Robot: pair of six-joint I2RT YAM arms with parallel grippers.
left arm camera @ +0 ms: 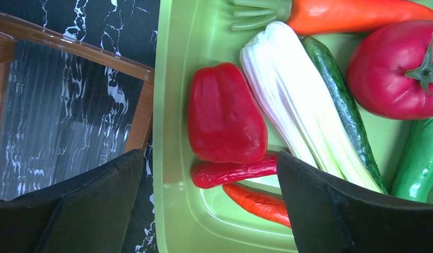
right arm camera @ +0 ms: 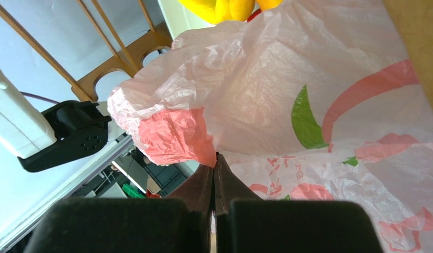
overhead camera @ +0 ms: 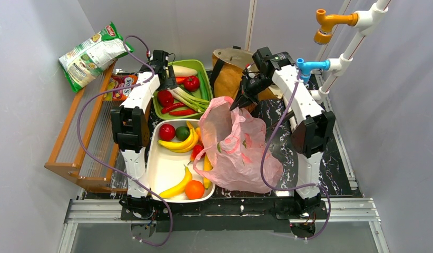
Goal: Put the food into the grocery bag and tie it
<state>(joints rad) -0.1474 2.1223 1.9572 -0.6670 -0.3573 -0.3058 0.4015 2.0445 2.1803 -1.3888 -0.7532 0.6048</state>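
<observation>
**Risks.**
- The right claw (right arm camera: 214,164) has only a narrow fold of the thin, translucent pink plastic grocery bag (right arm camera: 309,74) at its tips. Film this slick could slide out if the arm pulls or fruit drops in, and the mouth would then collapse.
- The mouth faces the white oval plastic tray (overhead camera: 157,174), but the opening is crumpled. A banana could catch the rim and fall to the black marbled bench (left arm camera: 119,21).
- The left claw (left arm camera: 209,158) is over food in the green plastic tray (left arm camera: 172,105) beyond the bag. A red toy pepper (left arm camera: 225,113) and red chillies (left arm camera: 233,173) lie directly under it. Closing here would take a vegetable, part of the food.

**Claws.**
- Right: the jaws are pressed fully together, pinching the grocery bag's upper rim and holding it up. It touches nothing else.
- Left: the jaws are spread wide with nothing between them. It looks clear of the green tray, though contact cannot be judged.

**Task things.**
- The food includes the vegetables in the green tray, yellow toy bananas (overhead camera: 177,143), a red apple (overhead camera: 167,132), a green round piece (overhead camera: 181,133) and an orange ball (overhead camera: 194,190).
- The fruit lies in the white tray, just beside the bag on the left arm's side.
- None shows inside the bag, and the bag is not tied.
</observation>
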